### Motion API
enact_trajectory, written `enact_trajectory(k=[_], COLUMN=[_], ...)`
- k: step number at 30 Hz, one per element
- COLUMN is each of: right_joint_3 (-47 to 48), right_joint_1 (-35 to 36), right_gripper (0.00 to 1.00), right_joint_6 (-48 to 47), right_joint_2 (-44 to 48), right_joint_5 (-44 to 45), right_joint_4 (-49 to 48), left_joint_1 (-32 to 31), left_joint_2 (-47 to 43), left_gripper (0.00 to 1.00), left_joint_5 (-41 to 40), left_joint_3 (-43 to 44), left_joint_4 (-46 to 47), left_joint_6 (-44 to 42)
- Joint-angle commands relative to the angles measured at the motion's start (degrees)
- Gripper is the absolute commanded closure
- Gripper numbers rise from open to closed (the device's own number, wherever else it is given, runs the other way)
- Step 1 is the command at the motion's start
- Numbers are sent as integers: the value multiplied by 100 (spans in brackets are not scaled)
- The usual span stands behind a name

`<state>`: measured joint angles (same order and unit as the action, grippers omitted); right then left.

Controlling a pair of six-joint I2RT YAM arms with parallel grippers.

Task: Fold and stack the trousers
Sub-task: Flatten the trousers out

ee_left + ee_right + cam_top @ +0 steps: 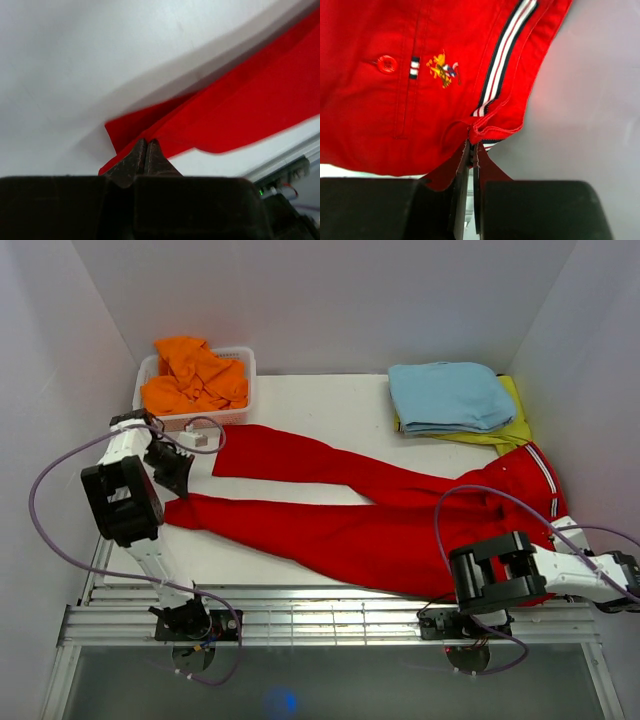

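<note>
Left pincer [146, 152] clamped on leg cuff, right pincer [472, 150] clamped on striped waistband of bright red soft-fabric trousers [380, 530], spread between them across white counter [330, 400]; white walls [330, 300] around; yellow embroidered emblem [442, 67] above right pincer.

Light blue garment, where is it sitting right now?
In the top external view the light blue garment lies folded at the table's far right, on a yellow garment, just beyond the trousers' waistband.
</note>
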<state>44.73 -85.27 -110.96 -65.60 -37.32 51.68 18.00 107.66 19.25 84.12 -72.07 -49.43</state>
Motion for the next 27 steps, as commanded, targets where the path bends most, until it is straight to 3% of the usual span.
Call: enact_trajectory(k=[1, 2, 6, 8, 9, 11, 12, 13, 14, 16, 18, 19, 20, 23, 27], right_joint_3=[-507, -570, -404, -185, -158, -140, -114, -53, 61, 544, 1087, 1247, 1370, 1591, 1530], right_joint_1=[2, 2, 2, 37, 63, 72, 90, 81, 90, 99, 221, 326, 623, 1126, 2003], right_gripper=[92, 92, 92, 92, 92, 92, 92, 91, 87, 71, 58, 40, 36, 30, 29], right_joint_6=[-1174, -1130, -893, -1006, -989, -832, -553, -524, -532, -532, -454, -192, 2, 539, 899], right_joint_2=[748, 864, 918, 699, 628, 610, 593, 549, 505, 260, 101, -4, -40, -49, 248], right_joint_5=[68, 24, -363, -399, -407, -416, -442, -443, -443, -557, -740, -742, -698, -443, -232], right_joint_4=[-41, -122, 34, 395, 395, 82, -25, -9, 287, 736, 1254, 1335, 1362, 1406, 1494], left_joint_1=[-411, -472, -482, -543, -587, -683, -684, -649, -622, -500, -123, 105, 638, 1783, 2287], left_joint_2=[370, 405, 396, 458, 510, 502, 441, 232, 82, -278, -771, -859, -860, -624, -62], left_gripper=[95, 91, 94, 96, 91, 76, 62, 54, 41, 2, 2, 2, 2, 2, 6], left_joint_5=[106, 88, 386, 475, 379, 230, 159, -7, 26, 481, 956, 1211, 1840, 2950, 3830], left_joint_3=[632, 632, 851, 1062, 1220, 1195, 1082, 985, 879, 554, 431, 430, 508, 641, 299], left_joint_4=[834, 1018, 1950, 1987, 1917, 2021, 2231, 2372, 2452, 2470, 2270, 2172, 1762, 1180, 731], left_joint_6=[740, 846, 1382, 1646, 1664, 1717, 1770, 1822, 1779, 1682, 1551, 1559, 1507, 928, 67])
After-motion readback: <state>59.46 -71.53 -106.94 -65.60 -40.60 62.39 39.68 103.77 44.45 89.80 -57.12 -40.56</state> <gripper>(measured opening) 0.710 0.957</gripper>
